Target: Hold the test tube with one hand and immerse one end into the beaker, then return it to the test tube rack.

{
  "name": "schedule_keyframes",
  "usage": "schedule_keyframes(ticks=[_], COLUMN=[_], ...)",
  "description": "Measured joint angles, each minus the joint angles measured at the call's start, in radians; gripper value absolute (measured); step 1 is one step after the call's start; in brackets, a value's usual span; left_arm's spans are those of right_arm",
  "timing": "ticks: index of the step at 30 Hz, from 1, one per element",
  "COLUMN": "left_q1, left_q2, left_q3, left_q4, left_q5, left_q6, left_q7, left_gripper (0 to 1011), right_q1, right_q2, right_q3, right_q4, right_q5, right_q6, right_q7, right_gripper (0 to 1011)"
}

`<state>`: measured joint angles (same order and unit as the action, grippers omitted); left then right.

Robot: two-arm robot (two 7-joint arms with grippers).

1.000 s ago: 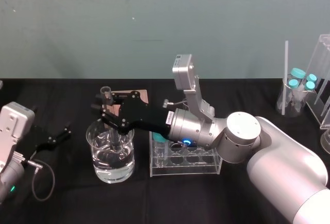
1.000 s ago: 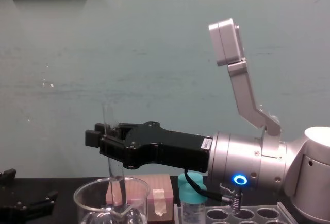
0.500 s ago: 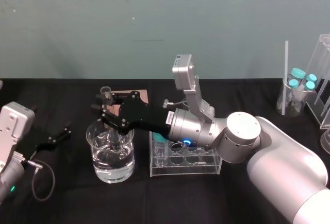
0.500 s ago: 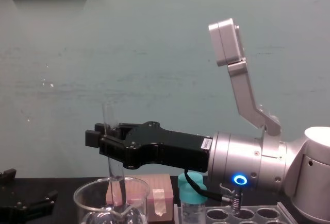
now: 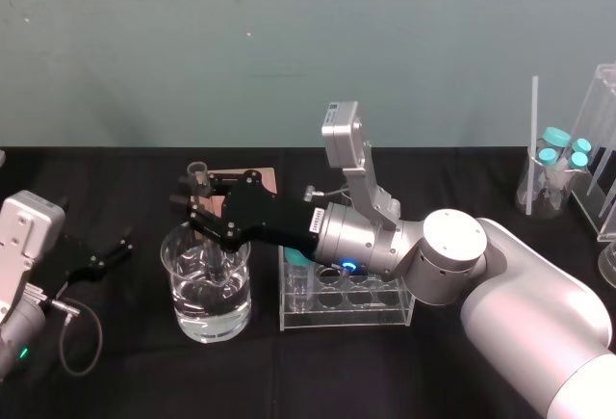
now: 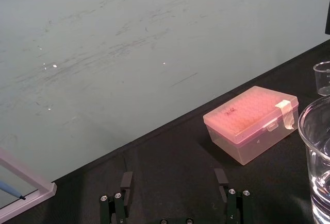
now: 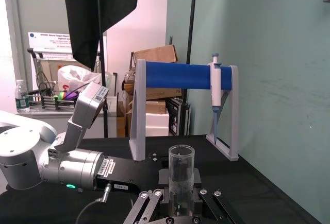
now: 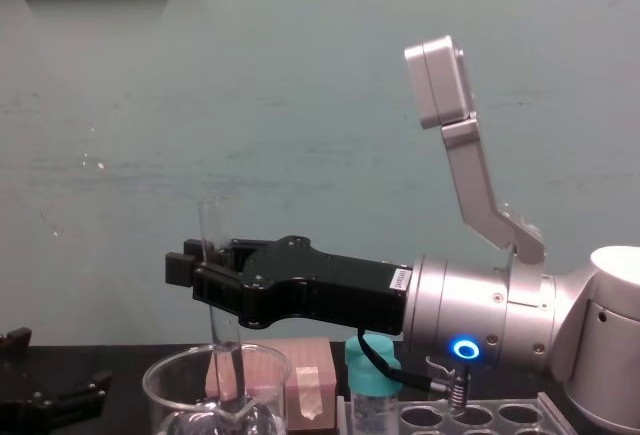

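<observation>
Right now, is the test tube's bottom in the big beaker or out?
In. The right gripper holds the test tube upright, its lower end below the beaker's rim. The left gripper sits parked, off to the left.

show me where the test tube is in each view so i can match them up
head view: test tube, held by the right gripper, leans into the beaker.
chest view: test tube sticks up from the beaker through the right gripper.
right wrist view: test tube stands between the gripper's fingers.
left wrist view: past the parked left gripper, the beaker wall; the test tube cannot be told.
shared landmark: the beaker.
</observation>
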<state>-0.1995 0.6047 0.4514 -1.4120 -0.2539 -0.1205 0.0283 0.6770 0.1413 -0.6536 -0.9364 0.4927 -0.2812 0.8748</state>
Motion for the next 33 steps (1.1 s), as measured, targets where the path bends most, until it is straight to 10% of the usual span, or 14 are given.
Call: schedule_keyframes(ticks=[33], left_q1=[0.0], left_q2=[0.0], left_q3=[0.0], left_q4=[0.0], left_q5=[0.0], left_q6=[0.0], left_q7=[0.0], left_gripper=[1000], right_q1=[0.0], right_q2=[0.0], right_q3=[0.0], right_q4=[0.0], right_q5=[0.0], right_q6=[0.0], right_q7=[0.0], right_gripper=[244])
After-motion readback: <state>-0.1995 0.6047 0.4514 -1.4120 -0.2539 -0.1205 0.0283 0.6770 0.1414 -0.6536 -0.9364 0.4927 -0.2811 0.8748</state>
